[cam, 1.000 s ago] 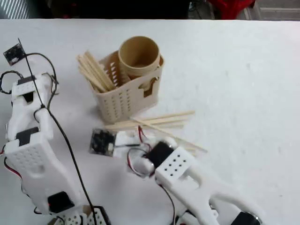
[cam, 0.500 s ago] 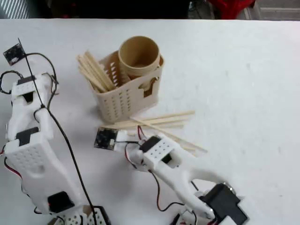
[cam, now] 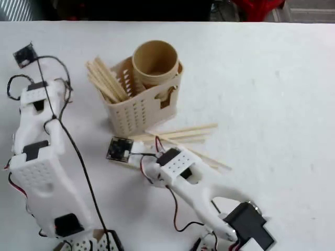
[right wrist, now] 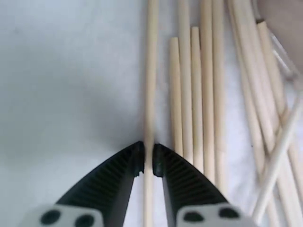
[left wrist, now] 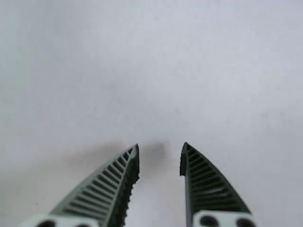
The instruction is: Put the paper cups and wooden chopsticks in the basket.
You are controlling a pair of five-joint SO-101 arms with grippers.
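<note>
Tan paper cup [cam: 155,61] sits in cream perforated basket [cam: 141,112] beside pale wooden chopsticks [cam: 104,78]; right pincer [right wrist: 148,163] clamps one loose chopstick [right wrist: 150,71], others waiting; left pincer [left wrist: 159,158] gapes.

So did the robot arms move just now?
Yes. The right arm turned and edged toward the loose chopsticks; the right gripper is shut on one chopstick. The left arm shifted slightly toward the table's far edge. The basket and paper cup stayed put.

The left hand [left wrist: 159,158] hangs over the bare white table [left wrist: 151,61]; its ribbed fingers [left wrist: 116,182] stand apart.
</note>
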